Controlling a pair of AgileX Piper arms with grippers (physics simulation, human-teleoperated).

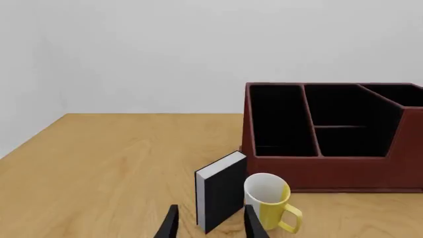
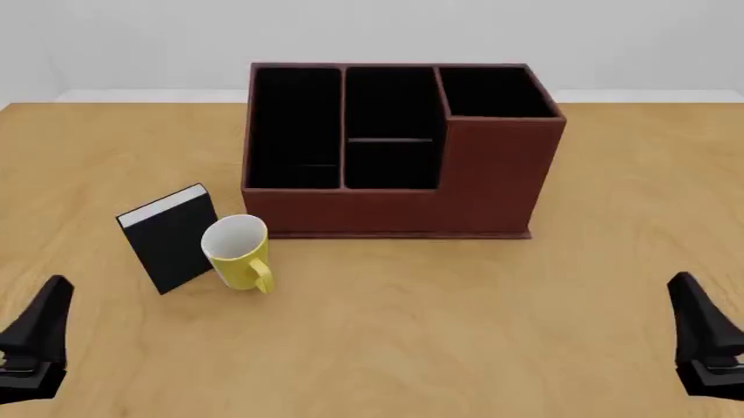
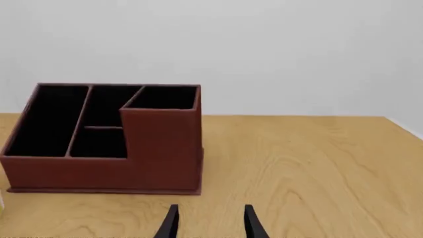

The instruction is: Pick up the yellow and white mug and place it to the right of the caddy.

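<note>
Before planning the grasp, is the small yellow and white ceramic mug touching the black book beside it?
Cannot tell: in the front view the mug overlaps the book, and the left wrist view shows no plain gap either.

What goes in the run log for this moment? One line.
stage: pre-grasp | yellow and white ceramic mug: upright, left-front of reddish-brown caddy | left gripper: open | right gripper: open

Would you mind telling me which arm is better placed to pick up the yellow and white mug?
Left. The small yellow and white ceramic mug stands front-left of the caddy, nearer the open left gripper; the right gripper faces bare table.
</note>
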